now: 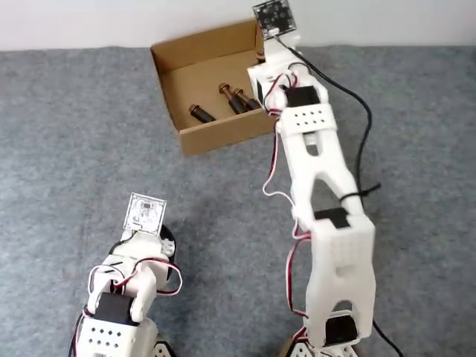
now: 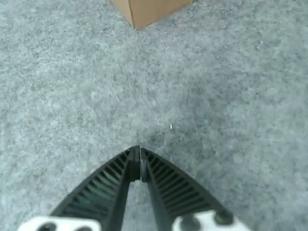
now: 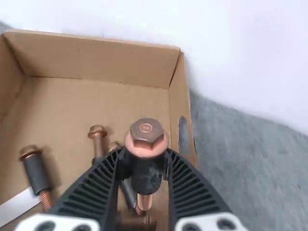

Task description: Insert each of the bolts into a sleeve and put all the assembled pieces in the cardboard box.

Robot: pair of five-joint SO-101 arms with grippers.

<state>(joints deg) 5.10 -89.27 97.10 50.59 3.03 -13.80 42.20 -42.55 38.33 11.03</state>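
The cardboard box [image 1: 172, 65] stands open at the back of the table. Inside it lie assembled pieces: one bolt in its dark sleeve [image 1: 201, 113] and two more [image 1: 239, 99] side by side by the box's right wall. My right gripper [image 3: 143, 169] hangs over the box's right side, shut on an assembled bolt and sleeve [image 3: 146, 147] with the copper hex head up. In that wrist view the box floor [image 3: 62, 110] holds three other sleeved bolts. My left gripper [image 2: 140, 161] rests shut and empty over the grey carpet at the front left.
Grey carpet [image 1: 67, 141] covers the table. The box's near corner [image 2: 144, 9] shows ahead of the left gripper. A white wall [image 3: 240, 53] rises behind the box. The right arm [image 1: 320, 178] stretches from the front edge to the box.
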